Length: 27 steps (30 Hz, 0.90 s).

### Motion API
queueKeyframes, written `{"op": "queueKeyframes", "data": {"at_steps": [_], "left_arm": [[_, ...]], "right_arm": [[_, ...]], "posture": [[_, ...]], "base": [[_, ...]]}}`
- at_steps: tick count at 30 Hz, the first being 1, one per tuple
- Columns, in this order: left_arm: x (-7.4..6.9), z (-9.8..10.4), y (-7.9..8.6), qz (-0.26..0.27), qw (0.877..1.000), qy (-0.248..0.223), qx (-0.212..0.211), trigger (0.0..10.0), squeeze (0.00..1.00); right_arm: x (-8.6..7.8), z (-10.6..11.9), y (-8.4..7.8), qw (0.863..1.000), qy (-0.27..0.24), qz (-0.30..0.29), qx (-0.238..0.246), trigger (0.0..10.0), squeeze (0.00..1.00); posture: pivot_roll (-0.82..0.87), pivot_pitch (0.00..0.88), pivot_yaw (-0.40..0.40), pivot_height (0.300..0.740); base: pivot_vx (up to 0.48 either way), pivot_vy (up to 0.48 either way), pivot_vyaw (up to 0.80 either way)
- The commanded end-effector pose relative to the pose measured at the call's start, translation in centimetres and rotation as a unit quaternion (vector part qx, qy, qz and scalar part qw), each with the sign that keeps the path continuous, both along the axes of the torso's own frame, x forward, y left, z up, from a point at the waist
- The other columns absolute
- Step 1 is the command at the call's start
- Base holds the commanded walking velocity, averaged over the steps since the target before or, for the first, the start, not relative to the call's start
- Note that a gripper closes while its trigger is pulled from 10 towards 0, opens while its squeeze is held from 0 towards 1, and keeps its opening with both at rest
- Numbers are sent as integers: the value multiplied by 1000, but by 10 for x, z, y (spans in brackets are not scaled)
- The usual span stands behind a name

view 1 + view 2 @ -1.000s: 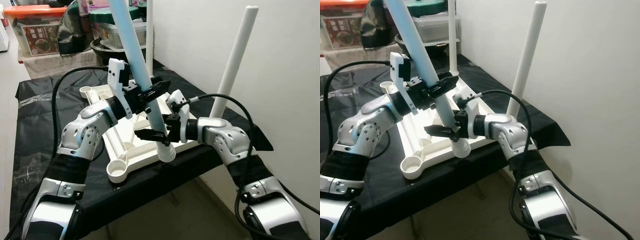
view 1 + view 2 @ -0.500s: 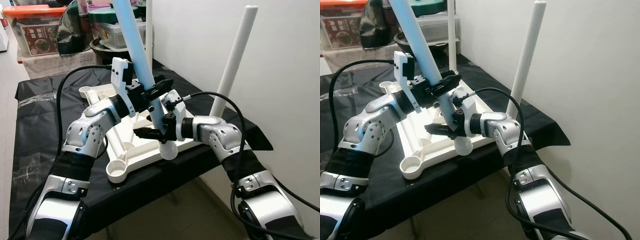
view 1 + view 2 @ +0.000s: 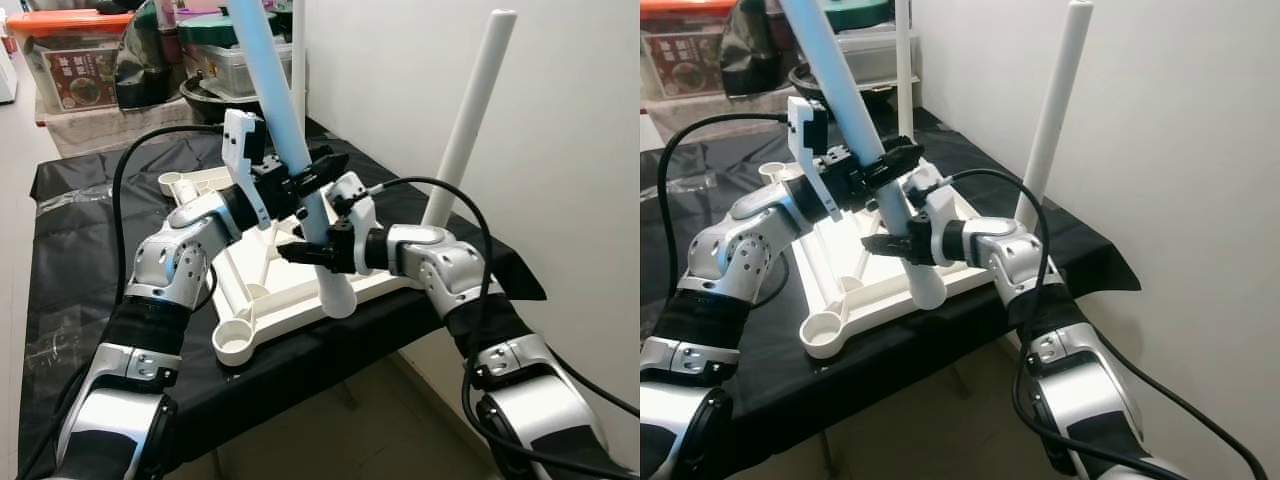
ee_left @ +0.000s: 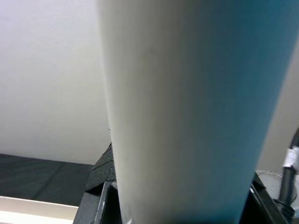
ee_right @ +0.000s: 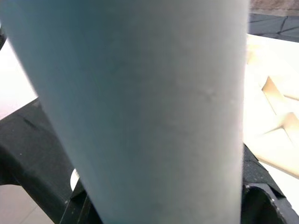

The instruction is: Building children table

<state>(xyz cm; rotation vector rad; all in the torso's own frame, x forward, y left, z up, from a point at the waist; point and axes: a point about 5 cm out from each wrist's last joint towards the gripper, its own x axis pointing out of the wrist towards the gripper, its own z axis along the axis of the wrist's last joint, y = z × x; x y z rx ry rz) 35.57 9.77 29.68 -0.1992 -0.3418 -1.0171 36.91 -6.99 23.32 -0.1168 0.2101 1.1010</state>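
A table [image 3: 70, 260] draped in black cloth carries the white tabletop panel [image 3: 255, 265], which lies upside down beneath both claws, with round leg sockets at its corners. 1 empty socket [image 3: 235, 342] sits at the near corner, below and to the left of the right claw. Behind the table, well beyond the left claw, stand storage boxes [image 3: 75, 65], 1 with an orange lid.

2 white legs already stand upright in the panel: 1 [image 3: 468, 120] to the right of the right claw, against the wall, and a thinner-looking one [image 3: 298, 60] behind the left claw.

The pale blue leg [image 3: 285, 135] leans between the 2 claws, its top tilted away to the left, its lower end at the panel's near edge just below the right claw.

The left claw [image 3: 305, 183] is closed around the blue leg at mid-height. The right claw [image 3: 312, 254] is clamped on the same leg lower down, just above its foot. In both wrist views the blue leg [image 4: 187, 112] runs close between the black fingers [image 5: 254, 198].
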Motion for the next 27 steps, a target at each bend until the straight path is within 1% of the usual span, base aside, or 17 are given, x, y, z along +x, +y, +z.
{"op": "queueKeyframes", "data": {"at_steps": [1,5,6,7,8,9,13,17,18,19,20,21,23,24,25,26,27], "left_arm": [[-1,7,-3,2,1000,-17,-6,10000,0],[1,5,-2,6,1000,-8,-7,10000,0],[2,4,-2,10,1000,-3,-7,10000,212],[2,4,-2,10,1000,-3,-7,10000,212],[3,4,-1,11,1000,4,-13,10000,1000],[4,3,0,11,1000,9,-18,10000,1000],[4,6,3,19,999,4,-30,10000,1000],[3,10,10,53,998,-14,-32,10000,1000],[3,10,10,53,998,-14,-32,10000,1000],[2,11,12,59,998,-18,-35,10000,459],[-1,11,15,63,997,-19,-43,10000,0],[-4,13,18,65,996,-19,-55,10000,0],[-4,13,18,65,996,-19,-55,10000,0],[-10,17,25,81,993,-22,-78,10000,0],[-11,18,28,88,992,-23,-85,10000,0],[-11,18,28,88,992,-23,-85,10000,0],[-13,18,31,98,990,-21,-102,10000,0]], "right_arm": [[-2,4,9,999,11,19,23,0,0],[-2,5,10,999,10,20,25,0,0],[-2,5,10,999,9,21,25,0,0],[-2,5,10,999,9,21,25,0,0],[-2,5,10,999,9,21,26,0,0],[-2,5,11,999,8,22,26,0,0],[-3,6,10,999,7,24,31,0,0],[-2,8,8,999,2,23,35,0,0],[-2,8,8,999,2,23,35,0,0],[-1,9,6,999,-5,17,37,0,0],[2,10,2,999,-9,3,42,0,0],[5,12,-2,999,-20,-12,45,0,0],[5,12,-2,999,-20,-12,45,0,0],[16,22,-12,992,-66,-75,71,0,0],[20,28,-16,988,-82,-102,87,0,0],[20,28,-16,988,-82,-102,87,0,0],[25,36,-22,979,-90,-140,120,0,0]], "posture": [[103,0,-24,740],[103,0,-26,740],[103,0,-26,740],[103,0,-26,740],[102,0,-26,740],[102,0,-26,740],[101,0,-25,740],[104,0,-26,740],[104,0,-26,740],[105,0,-30,740],[106,0,-32,740],[107,0,-32,740],[107,0,-32,740],[113,0,-37,740],[113,0,-37,740],[113,0,-37,740],[114,0,-36,740]], "base": [[0,0,0],[0,0,0],[0,0,0],[0,0,0],[0,0,0],[0,0,0],[0,0,0],[0,0,0],[0,0,0],[0,0,0],[0,0,0],[0,0,0],[0,0,0],[0,0,0],[0,0,0],[0,0,0],[0,0,0]]}}
